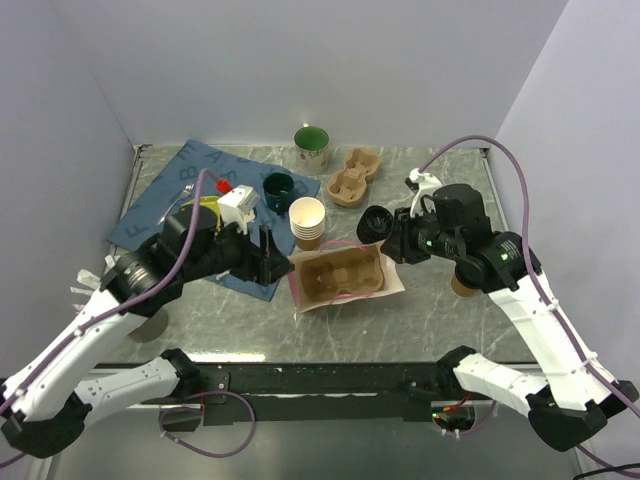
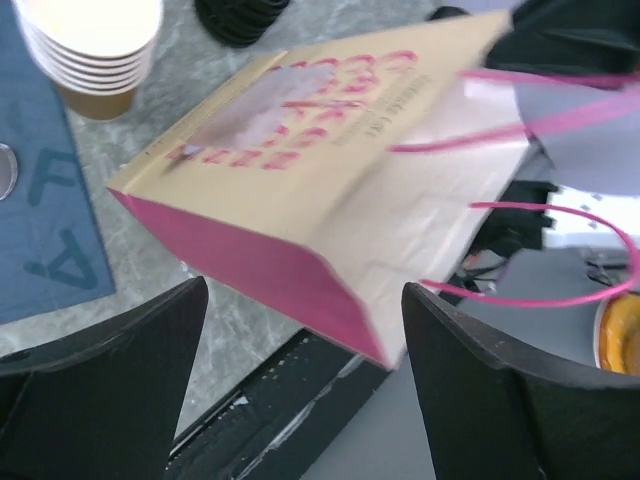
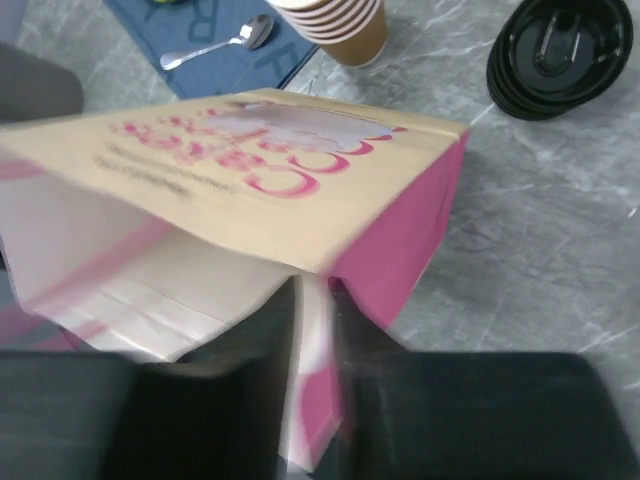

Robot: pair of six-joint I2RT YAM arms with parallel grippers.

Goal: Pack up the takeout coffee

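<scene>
The takeout coffee (image 1: 462, 287) stands on the table (image 1: 420, 330), right of the paper bag (image 3: 250, 190) and mostly hidden under my right forearm, so it is not yet packed. I judge this the bag-opening step. My right claw (image 3: 315, 335) pinches the bag's wall. My left claw (image 2: 305, 300) hangs spread wide by its top rim, gripping nothing. Next, the mouth must stand open and one claw must be free to fetch the cup.

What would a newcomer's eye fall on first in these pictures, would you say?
First comes the paper bag with pink sides and handles, in the middle of the table between the two arms. The right end effector has the bag's edge between its fingers, and the left end effector stands open just short of the bag. A stack of paper cups stands right behind it.
</scene>
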